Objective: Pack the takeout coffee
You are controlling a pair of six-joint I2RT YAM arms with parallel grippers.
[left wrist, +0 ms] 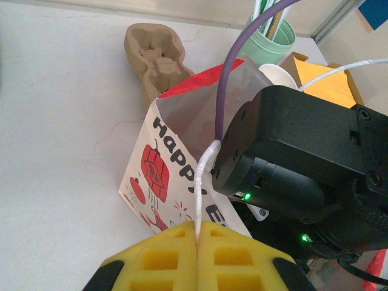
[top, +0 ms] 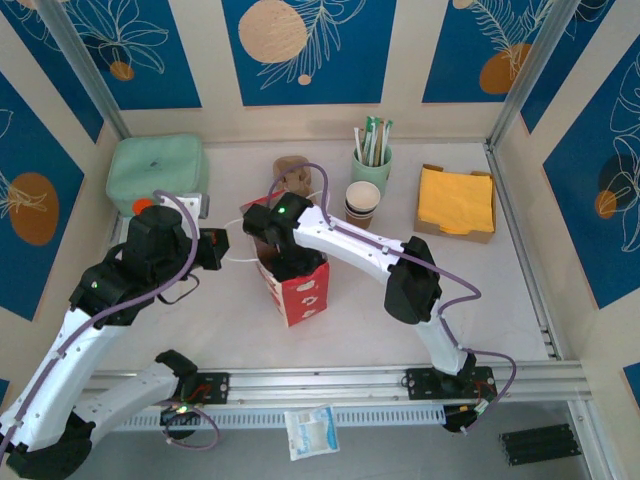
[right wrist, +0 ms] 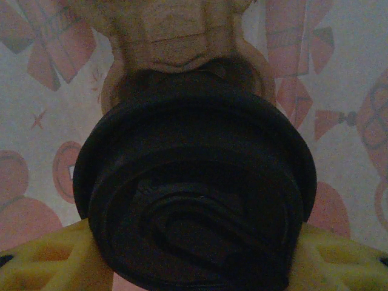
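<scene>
The takeout coffee (right wrist: 194,200) shows its round black lid close up, gripped from both sides by the yellow fingers (right wrist: 42,257) of my right gripper (right wrist: 194,267). Around it are the inner walls of the paper bag, its red prints showing through. From above, the right gripper (top: 285,262) reaches down into the open top of the red and white paper bag (top: 305,290), which stands upright mid-table. My left gripper (left wrist: 198,227) is shut on the bag's white string handle (left wrist: 202,182), pulling it left of the bag (left wrist: 157,176).
Behind the bag lies a cardboard cup carrier (top: 292,175). A stack of lidless banded cups (top: 362,203), a green cup of straws (top: 371,160) and a box of orange napkins (top: 457,200) stand at the back right. A green container (top: 157,172) sits back left.
</scene>
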